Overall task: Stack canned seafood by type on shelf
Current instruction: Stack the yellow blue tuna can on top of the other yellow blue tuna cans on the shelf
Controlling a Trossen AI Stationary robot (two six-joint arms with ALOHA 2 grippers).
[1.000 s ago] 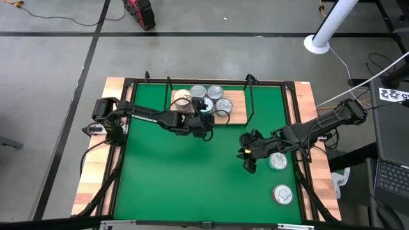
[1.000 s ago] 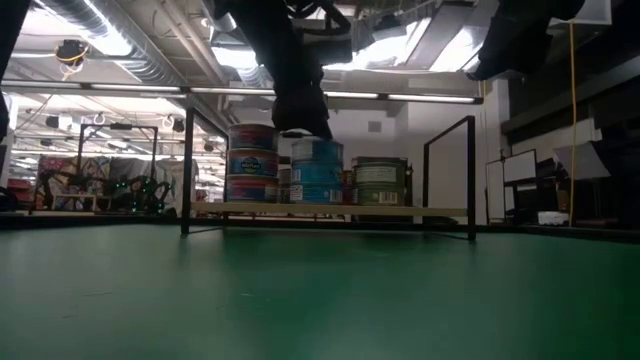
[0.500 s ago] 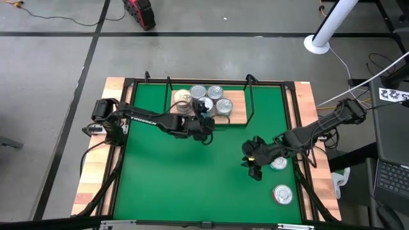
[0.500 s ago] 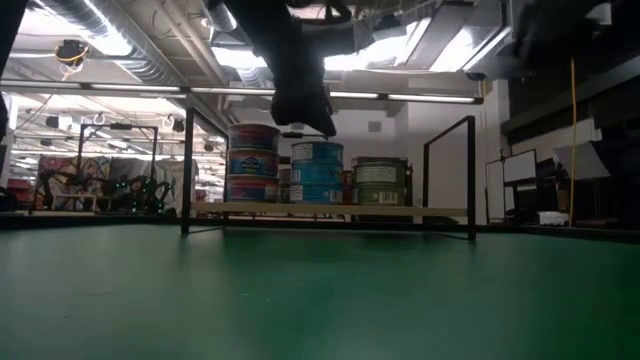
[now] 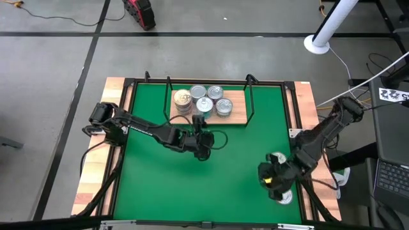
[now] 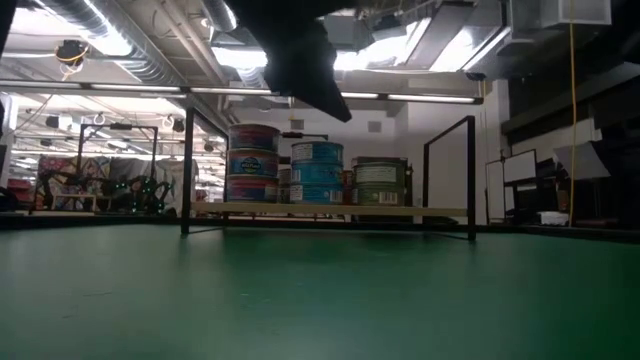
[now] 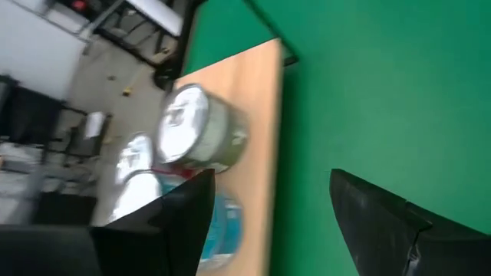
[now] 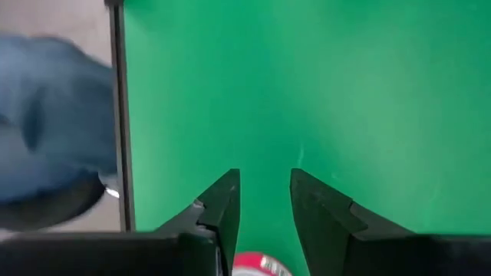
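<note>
R gripper [image 5: 273, 181], fingers part-spread & empty, hovers over tin [image 5: 282, 195] by mat's [image 5: 166, 185] right edge, pickup step—next needs descent, clamp.

A robotics lab or workshop — not a home. The low view shows an open industrial ceiling with exposed ducts [image 6: 110, 25] and long strip lights [image 6: 330, 92]. From above, a grey concrete floor [image 5: 57, 76] marked with dark tape lines surrounds the tabletop [image 5: 115, 85], cables [image 5: 51, 22] trail across it, and a laptop [image 5: 391, 182] sits beyond the tabletop's right edge — a test rig.
</note>
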